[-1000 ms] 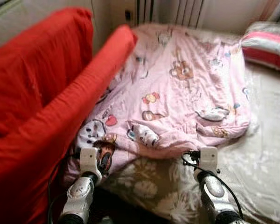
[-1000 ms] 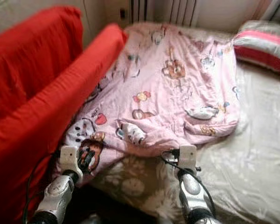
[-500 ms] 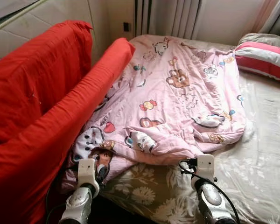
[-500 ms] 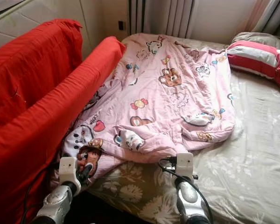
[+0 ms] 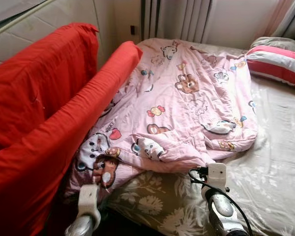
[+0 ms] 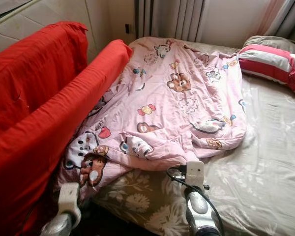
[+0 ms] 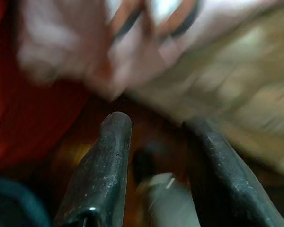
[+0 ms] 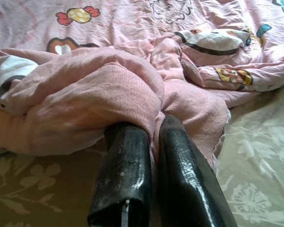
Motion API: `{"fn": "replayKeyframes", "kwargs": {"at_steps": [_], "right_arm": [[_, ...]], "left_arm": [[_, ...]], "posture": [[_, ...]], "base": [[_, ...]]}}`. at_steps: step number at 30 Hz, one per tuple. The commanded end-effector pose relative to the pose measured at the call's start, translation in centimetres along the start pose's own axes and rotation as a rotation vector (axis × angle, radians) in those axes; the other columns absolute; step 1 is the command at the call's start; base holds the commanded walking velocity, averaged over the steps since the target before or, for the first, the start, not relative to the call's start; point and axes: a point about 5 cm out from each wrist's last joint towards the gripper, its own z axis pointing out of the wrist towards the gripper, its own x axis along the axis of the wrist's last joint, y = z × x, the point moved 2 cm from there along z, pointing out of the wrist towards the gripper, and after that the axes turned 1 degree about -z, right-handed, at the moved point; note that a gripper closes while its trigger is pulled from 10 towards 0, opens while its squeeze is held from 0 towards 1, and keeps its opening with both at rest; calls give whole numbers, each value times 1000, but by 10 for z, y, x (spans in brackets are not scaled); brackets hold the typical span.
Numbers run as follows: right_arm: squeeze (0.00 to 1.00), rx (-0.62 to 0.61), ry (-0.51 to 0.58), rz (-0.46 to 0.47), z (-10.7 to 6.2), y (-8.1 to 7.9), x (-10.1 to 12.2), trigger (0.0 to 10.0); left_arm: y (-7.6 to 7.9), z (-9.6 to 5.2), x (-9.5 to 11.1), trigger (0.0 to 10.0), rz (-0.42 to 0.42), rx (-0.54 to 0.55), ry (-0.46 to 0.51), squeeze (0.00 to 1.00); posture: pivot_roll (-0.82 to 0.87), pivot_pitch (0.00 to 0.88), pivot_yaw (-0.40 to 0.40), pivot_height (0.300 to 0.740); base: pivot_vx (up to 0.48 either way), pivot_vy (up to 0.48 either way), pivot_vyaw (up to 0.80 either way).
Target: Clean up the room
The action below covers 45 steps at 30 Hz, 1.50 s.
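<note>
A pink cartoon-print quilt (image 5: pixel 187 103) lies spread and rumpled across a bed (image 5: pixel 280 162) covered with a beige floral sheet; a red sofa (image 5: pixel 44 113) stands along the robot's left, and a red-and-white striped pillow (image 5: pixel 278 61) rests at the far right corner of the bed. The step in hand looks like straightening or folding the quilt as part of tidying the room. The right end effector (image 8: pixel 154 137) has its two black fingers pressed together on a fold of the quilt's near hem, pinching the fabric between them. The left end effector (image 7: pixel 156 142) hangs below the bed's near left corner, by the gap beside the sofa, its fingers apart and holding nothing. The next move probably calls for the left one to rise again and take the quilt's near left corner, where the bear print lies, so both corners can be lifted together. Compared with half a second ago, the left arm has dropped lower and away from that corner, while the right arm and the quilt sit as before.
</note>
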Motion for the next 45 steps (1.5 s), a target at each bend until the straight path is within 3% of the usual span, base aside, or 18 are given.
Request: {"fn": "replayKeyframes", "kwargs": {"at_steps": [1, 6, 26, 45], "right_arm": [[0, 3, -14, -10, -1, -1, -3, 10000], [0, -1, -15, -10, -1, -1, -3, 10000], [0, -10, -9, -15, 1, 0, 0, 10000], [0, -16, -4, -13, 0, 0, 0, 10000]], "left_arm": [[-6, -4, -12, 10000, -36, 32, -48, 0], [-10, -7, -22, 10000, -43, 41, -78, 0], [-7, -7, -24, 10000, -64, 25, -83, 0], [-5, -8, -27, 10000, -68, 18, -90, 0]], "posture": [[23, 128, -26, 740], [26, 131, -27, 740], [27, 140, -27, 740], [28, 146, -25, 740]], "base": [[0, 0, 0], [0, 0, 0], [-12, 0, 0], [-256, 0, 0]]}}
